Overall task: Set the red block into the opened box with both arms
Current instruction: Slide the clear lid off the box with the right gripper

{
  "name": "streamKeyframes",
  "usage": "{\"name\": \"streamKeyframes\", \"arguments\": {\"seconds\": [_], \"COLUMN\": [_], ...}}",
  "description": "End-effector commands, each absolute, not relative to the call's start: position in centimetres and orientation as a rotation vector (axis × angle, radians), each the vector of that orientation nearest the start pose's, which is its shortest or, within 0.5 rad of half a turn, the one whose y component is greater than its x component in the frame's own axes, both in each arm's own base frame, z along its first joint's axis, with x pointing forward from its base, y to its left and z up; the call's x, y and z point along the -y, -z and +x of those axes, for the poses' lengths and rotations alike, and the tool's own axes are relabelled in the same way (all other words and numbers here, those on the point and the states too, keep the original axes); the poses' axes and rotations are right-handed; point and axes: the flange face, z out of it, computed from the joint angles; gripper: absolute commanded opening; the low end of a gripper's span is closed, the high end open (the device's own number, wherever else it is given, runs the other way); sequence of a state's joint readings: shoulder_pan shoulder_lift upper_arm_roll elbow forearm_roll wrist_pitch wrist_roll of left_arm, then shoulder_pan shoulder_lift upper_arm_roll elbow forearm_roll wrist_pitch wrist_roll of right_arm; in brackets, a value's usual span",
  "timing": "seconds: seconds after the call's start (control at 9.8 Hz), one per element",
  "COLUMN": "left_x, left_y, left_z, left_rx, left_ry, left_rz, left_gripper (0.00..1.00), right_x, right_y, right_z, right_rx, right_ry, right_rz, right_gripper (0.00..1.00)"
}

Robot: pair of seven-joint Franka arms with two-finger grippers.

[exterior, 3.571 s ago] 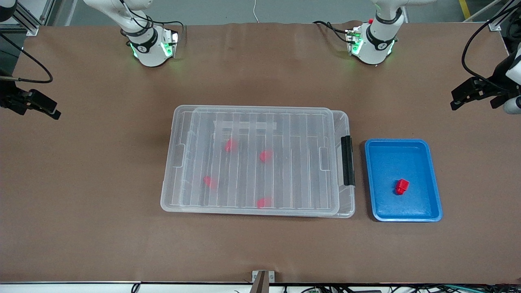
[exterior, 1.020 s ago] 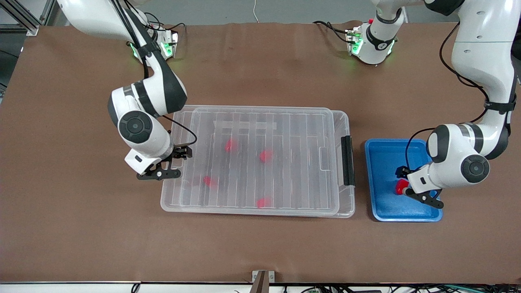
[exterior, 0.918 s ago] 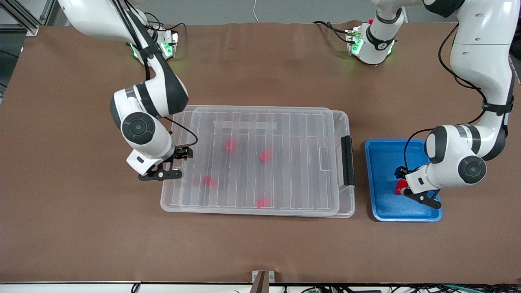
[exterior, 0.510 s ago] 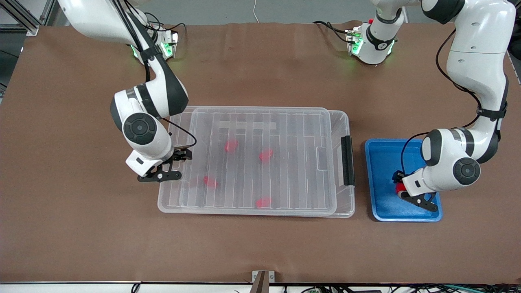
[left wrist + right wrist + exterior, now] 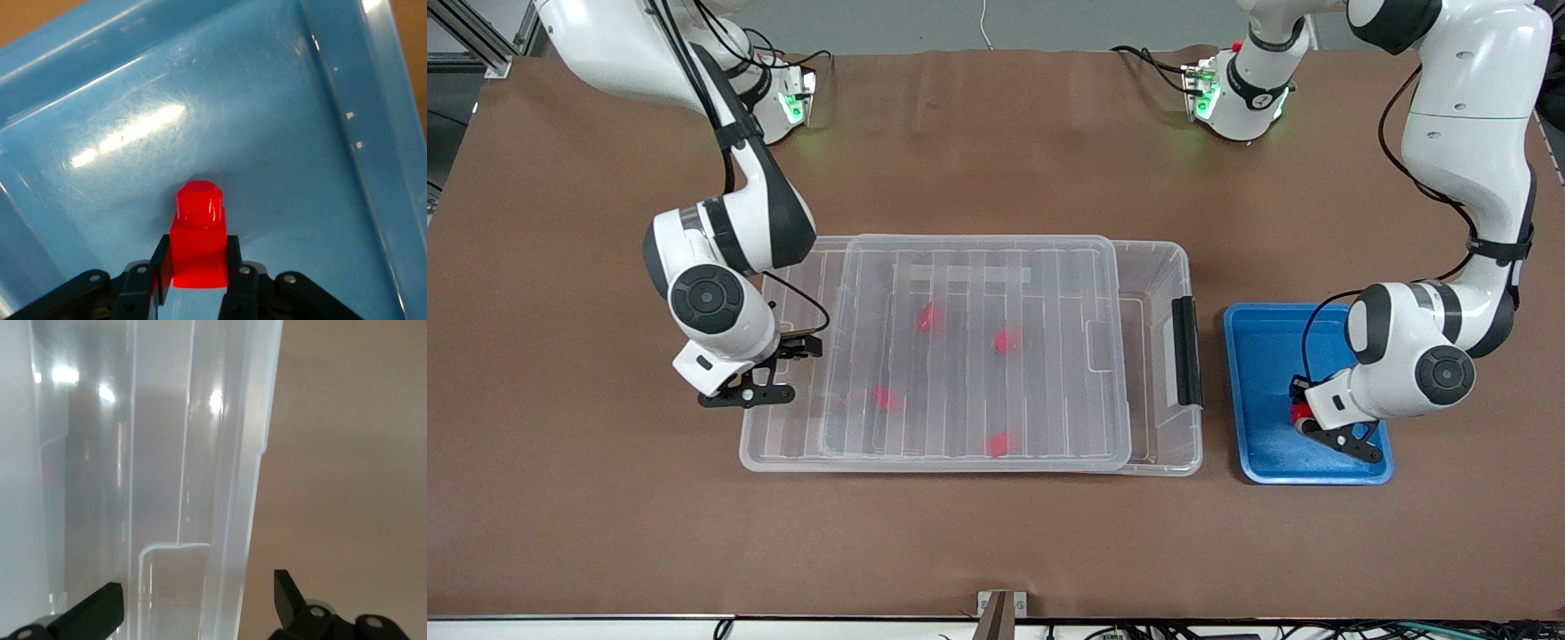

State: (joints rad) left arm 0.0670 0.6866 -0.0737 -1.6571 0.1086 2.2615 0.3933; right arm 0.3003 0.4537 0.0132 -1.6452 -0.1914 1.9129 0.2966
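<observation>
Front view: the ribbed clear lid (image 5: pixel 960 347) has slid toward the frame's left, uncovering the large clear plastic storage box (image 5: pixel 1147 267) near its black clip handle (image 5: pixel 1185 350), dragged by the right gripper (image 5: pixel 769 372), its jaws spread wide astride the lid's edge. Left wrist view: the left gripper (image 5: pixel 195 275) has just clenched on the small bright red plastic block (image 5: pixel 198 237), low centre, inside the shallow blue tray (image 5: pixel 320 133). Right wrist view: lid rim sits between parted fingers (image 5: pixel 90 608).

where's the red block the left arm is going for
The red block sits in the blue tray at the left arm's end of the table, pinched by the left gripper.
</observation>
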Motion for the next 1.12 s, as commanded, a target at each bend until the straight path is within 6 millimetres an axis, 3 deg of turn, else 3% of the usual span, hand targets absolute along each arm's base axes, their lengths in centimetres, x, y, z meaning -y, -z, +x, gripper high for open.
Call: {"name": "streamKeyframes", "arguments": {"seconds": [0.0,0.1,0.2,0.41,0.61,0.82,0.92,1.02], "left_x": [0.1,0.2,1.6,3.0,3.4,3.4,3.5,3.6], "left_y": [-24.0,-27.3,-31.3,-36.2,-38.1,-39.5,-39.9,-39.9], "left_z": [68.6,68.7,69.0,69.0,69.1,69.1,69.3,69.3], "left_rx": [-0.726,-0.718,-0.733,-0.752,-0.759,-0.754,-0.75,-0.728], "left_ry": [-0.053,-0.052,-0.025,-0.021,-0.016,-0.011,0.003,0.003], "left_rz": [-3.018,-3.015,-3.018,-3.018,-3.017,-3.019,-3.018,-3.02], "left_gripper": [0.0,0.0,0.0,0.0,0.0,0.0,0.0,0.0], "right_x": [-14.3,-12.8,-11.2,-7.7,-5.9,-5.8,-6.0,-6.0], "right_y": [-34.0,-34.3,-34.7,-35.5,-36.1,-36.8,-38.3,-41.5], "right_z": [62.9,63.2,63.4,64.1,64.6,64.9,65.6,66.4], "right_rx": [0.187,0.217,0.242,0.269,0.274,0.266,0.251,0.213], "right_ry": [-0.29,-0.307,-0.325,-0.335,-0.322,-0.298,-0.26,-0.23], "right_rz": [-3.363,-3.356,-3.347,-3.331,-3.326,-3.32,-3.315,-3.302], "right_gripper": [1.0,1.0,1.0,1.0,1.0,1.0,1.0,1.0]}}
